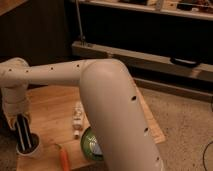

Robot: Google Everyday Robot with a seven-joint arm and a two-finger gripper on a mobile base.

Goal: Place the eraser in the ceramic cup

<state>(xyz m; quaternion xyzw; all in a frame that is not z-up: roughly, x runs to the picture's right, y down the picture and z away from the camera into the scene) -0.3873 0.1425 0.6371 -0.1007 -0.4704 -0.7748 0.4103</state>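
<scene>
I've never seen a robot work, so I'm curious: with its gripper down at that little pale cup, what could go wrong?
The gripper seems to dip into the ceramic cup, which stands near a corner of the table; a sideways nudge might tip it or push it off. The arm hides part of the green dish, so a bump there could go unseen.
</scene>
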